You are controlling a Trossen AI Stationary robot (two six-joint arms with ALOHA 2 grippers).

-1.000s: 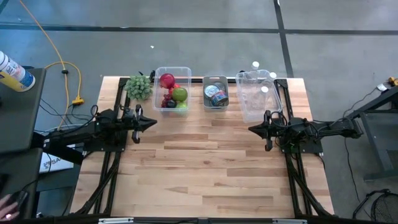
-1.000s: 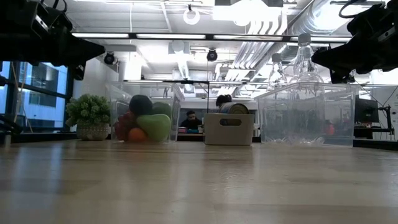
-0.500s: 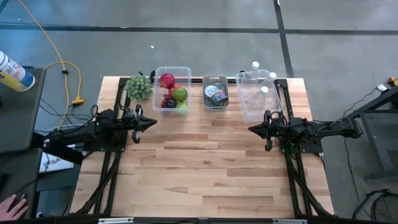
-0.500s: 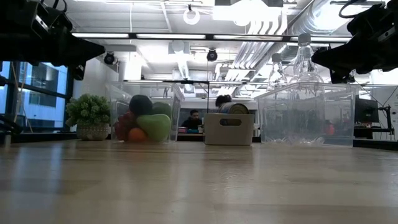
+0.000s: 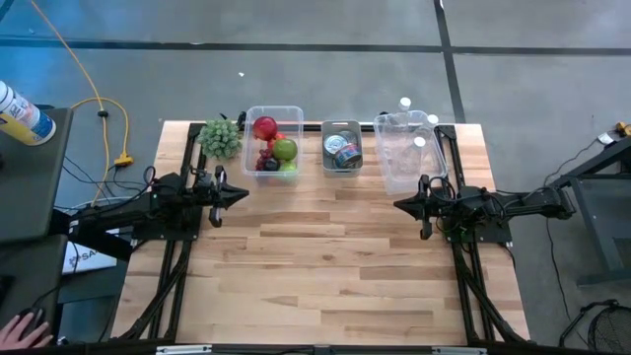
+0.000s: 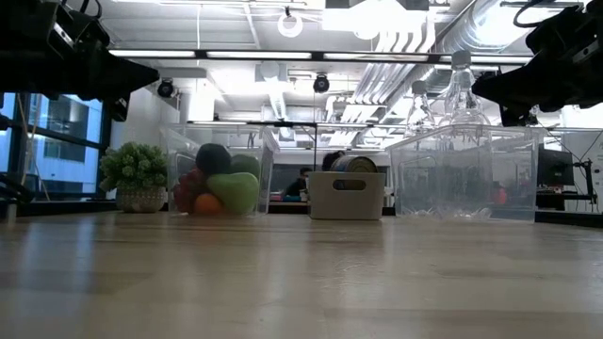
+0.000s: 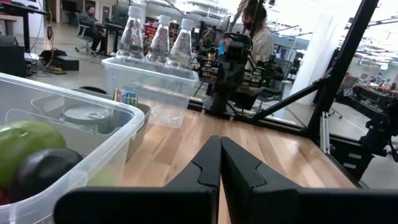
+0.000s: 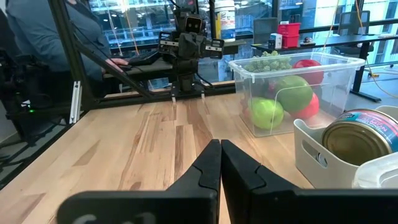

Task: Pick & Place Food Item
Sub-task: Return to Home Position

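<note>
A clear bin [image 5: 273, 141] of fruit stands at the table's far side, holding a red apple [image 5: 264, 126], a green apple [image 5: 285, 150] and dark fruit. My left gripper [image 5: 245, 195] is shut, empty and level, just near of that bin at the left side. My right gripper [image 5: 397, 205] is shut and empty at the right side, pointing at the left arm. In the left wrist view the fingers [image 7: 219, 163] meet beside the bin [image 7: 56, 168]. In the right wrist view the fingers [image 8: 219, 163] meet, the fruit bin [image 8: 292, 96] ahead.
A grey bin [image 5: 341, 148] holding tin cans [image 5: 345, 154] stands beside the fruit bin. A clear tub [image 5: 406, 150] with water bottles sits at the far right. A small green potted plant [image 5: 220, 138] is at the far left. Bare wooden tabletop [image 5: 325, 266] spreads between the arms.
</note>
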